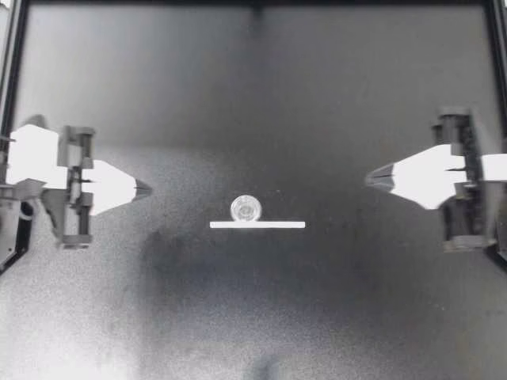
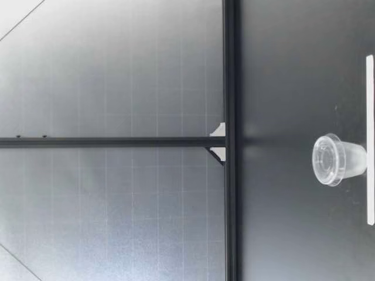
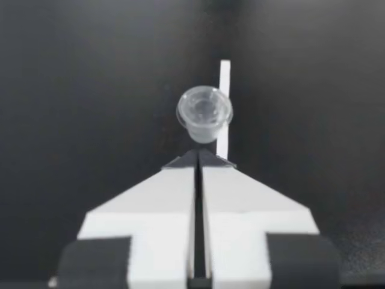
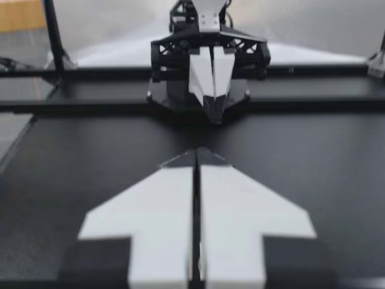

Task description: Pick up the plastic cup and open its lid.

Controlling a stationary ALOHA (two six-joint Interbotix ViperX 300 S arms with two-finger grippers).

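A small clear plastic cup with its lid on stands upright at the table's middle, just behind a white strip. My left gripper is moving in the air far to the cup's left, fingers together and empty. My right gripper is far to the cup's right, shut and empty. In the low view the cup stands alone on the table with no gripper near it. In the left wrist view the cup sits ahead of the closed fingertips. The right wrist view shows its closed gripper facing my left gripper; no cup shows there.
The black table is framed by a dark rail at the back and sides. In the low view the white strip lies flat between the cup and that camera. A frame post runs behind the table.
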